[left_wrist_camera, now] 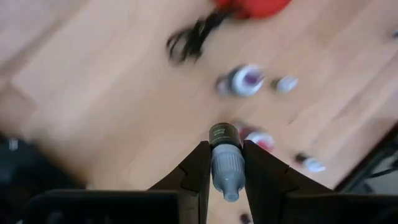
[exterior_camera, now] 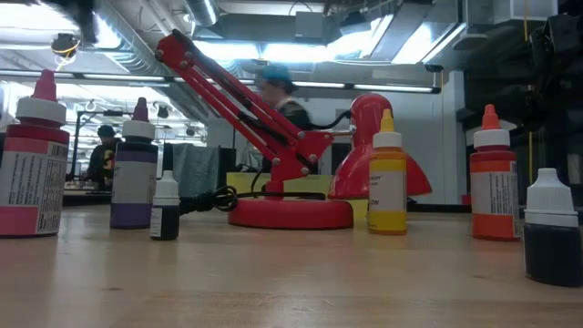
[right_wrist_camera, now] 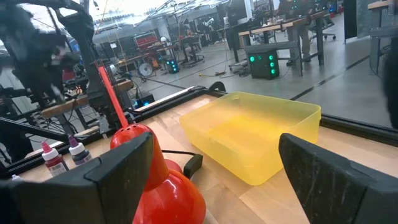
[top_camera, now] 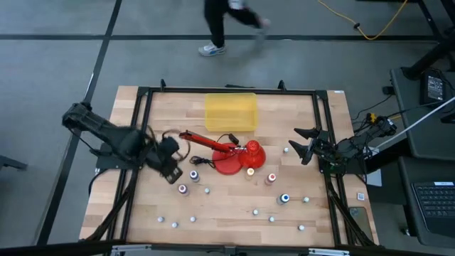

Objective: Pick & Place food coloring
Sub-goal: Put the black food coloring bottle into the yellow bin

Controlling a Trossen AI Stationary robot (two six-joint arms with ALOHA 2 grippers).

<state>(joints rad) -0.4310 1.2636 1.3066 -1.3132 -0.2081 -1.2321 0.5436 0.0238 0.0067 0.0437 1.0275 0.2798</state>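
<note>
My left gripper (top_camera: 170, 169) hangs over the table's left half, shut on a tiny dropper bottle (left_wrist_camera: 224, 160) with a grey cap and a dark body. Below it, the purple bottle (top_camera: 194, 175) and the dark red bottle (top_camera: 183, 189) stand upright on the wood; both also show in the left wrist view, purple (left_wrist_camera: 247, 81) and dark red (left_wrist_camera: 261, 140). The yellow (top_camera: 250, 171), orange-red (top_camera: 271, 178) and blue (top_camera: 285, 198) bottles stand right of the middle. My right gripper (top_camera: 306, 142) waits open and empty at the table's right side. My left gripper pinches the tiny bottle's grey cap (left_wrist_camera: 227, 173) between its two fingers (left_wrist_camera: 198, 171), coming from above and pointing down. The dark body (left_wrist_camera: 221, 134) sticks out past the fingertips. The bottle is lifted clear of the table.
A red desk lamp (top_camera: 238, 153) with a long jointed arm and a black cord lies at the table's middle. A yellow bin (top_camera: 231, 112) stands at the far edge. Several tiny white-capped bottles (top_camera: 255, 211) are scattered toward the near edge. A person walks on the floor beyond the table.
</note>
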